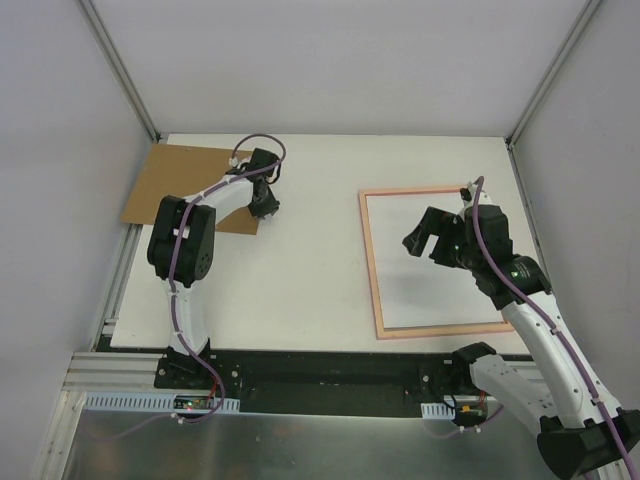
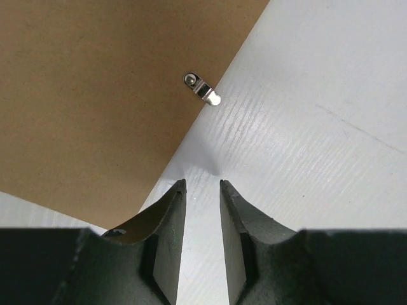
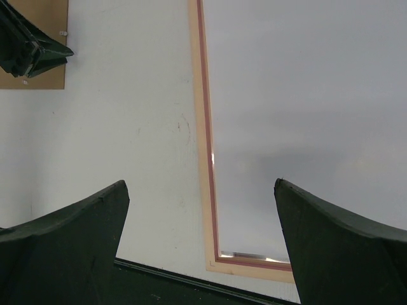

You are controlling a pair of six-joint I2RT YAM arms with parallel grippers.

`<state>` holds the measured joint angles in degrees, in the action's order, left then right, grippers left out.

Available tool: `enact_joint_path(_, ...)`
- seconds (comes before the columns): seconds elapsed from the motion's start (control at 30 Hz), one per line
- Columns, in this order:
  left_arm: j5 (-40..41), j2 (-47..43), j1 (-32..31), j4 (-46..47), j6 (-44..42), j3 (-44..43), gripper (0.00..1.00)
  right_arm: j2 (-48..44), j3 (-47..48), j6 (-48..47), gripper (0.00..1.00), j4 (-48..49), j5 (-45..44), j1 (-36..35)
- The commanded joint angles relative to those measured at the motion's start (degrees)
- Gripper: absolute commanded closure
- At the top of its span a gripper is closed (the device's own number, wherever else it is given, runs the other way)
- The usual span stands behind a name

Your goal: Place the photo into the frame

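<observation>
- Jaws of the right end effector [image 3: 200, 184] stand wide apart and hold nothing. It hangs above the frame [image 3: 205, 127], over its left rail.
- The frame lies flat on the right side of the bench [image 1: 300, 280]. Inside the pink rail is a pale grey-white surface, and I cannot tell whether it is the photo's white back or the bare pane.
- The left end effector [image 2: 202, 184] is well left of the frame. Its fingers are a narrow slit apart with nothing between them, and the tips are down at the bench.
- The cardboard [image 2: 82, 95] lies flat, well apart from the frame. Its edge runs just beside the left fingertips.
- A small metal clip [image 2: 202, 89] sits on that edge.
</observation>
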<state>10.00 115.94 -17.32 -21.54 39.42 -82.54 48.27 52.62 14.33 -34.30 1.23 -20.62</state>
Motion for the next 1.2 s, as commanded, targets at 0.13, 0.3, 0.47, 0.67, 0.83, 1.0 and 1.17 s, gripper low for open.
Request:
enact_joint_path(0.13,12.4,-3.4,-0.7,-3.9,19.4,-0.2,0.69,-0.1,0.2,-0.3,0.01,0.6,-0.4,-0.4)
enact_joint_path(0.3,15.2,1.0,-0.6,-7.0,22.4,-7.4,0.69,-0.3,0.6,-1.0,0.00,-0.5,-0.9,-0.3)
enact_joint_path(0.47,16.5,5.2,-0.3,-10.0,21.3,-14.3,0.70,0.0,0.4,-1.6,0.03,-0.7,-0.9,-0.4)
enact_joint_path(0.67,17.2,7.6,0.3,-12.0,20.9,-17.5,0.70,1.4,0.3,-1.9,0.03,0.2,-0.7,-0.4)
enact_joint_path(0.83,16.6,9.9,0.7,-12.9,20.4,-18.9,0.71,3.0,0.6,-2.2,0.03,1.1,0.1,-0.3)
enact_joint_path(1.0,15.9,11.7,1.1,-13.7,19.8,-20.6,0.71,3.8,0.6,-2.1,0.03,1.9,0.4,-0.4)
enact_joint_path(1.17,15.6,12.6,1.2,-14.2,19.9,-21.1,0.71,4.6,0.4,-2.2,0.04,2.5,0.7,-0.4)
